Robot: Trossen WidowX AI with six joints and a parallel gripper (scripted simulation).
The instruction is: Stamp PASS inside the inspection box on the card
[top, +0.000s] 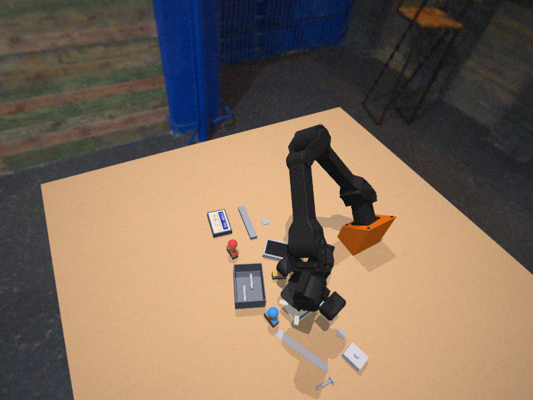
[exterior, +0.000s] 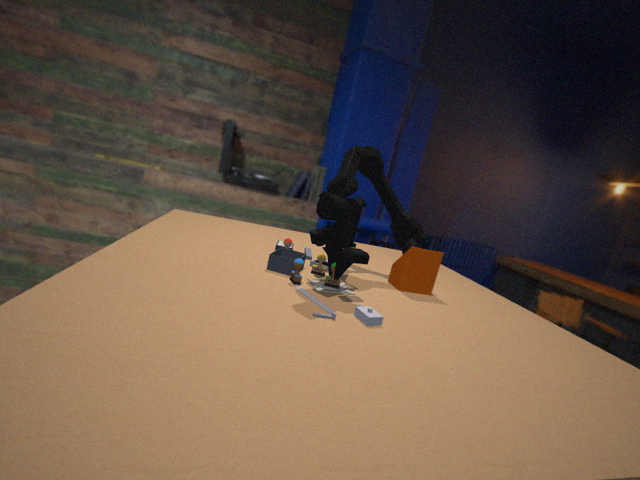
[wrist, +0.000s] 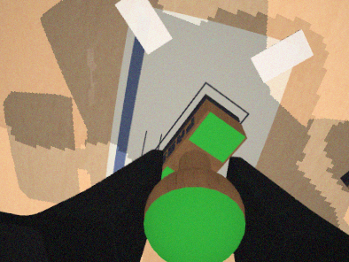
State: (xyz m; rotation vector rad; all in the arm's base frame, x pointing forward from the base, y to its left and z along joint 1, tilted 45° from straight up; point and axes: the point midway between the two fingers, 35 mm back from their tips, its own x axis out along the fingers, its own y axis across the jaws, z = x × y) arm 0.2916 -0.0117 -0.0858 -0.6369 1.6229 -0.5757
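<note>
My gripper is shut on the green-topped stamp, whose side lettering looks like PASS. The stamp is upright over the card, inside the box outline, with its long side along the box. Its base is at or very near the card; I cannot tell whether they touch. The stamp and fingers hide the near part of the box, and no print shows. The open ink pad, dark with a pale rim, lies behind the card, partly hidden by the arm.
A blue-topped stamp, yellow one and red one stand around. Also there: a dark tray, STAMP PAD tin, grey bars, white block and a bolt.
</note>
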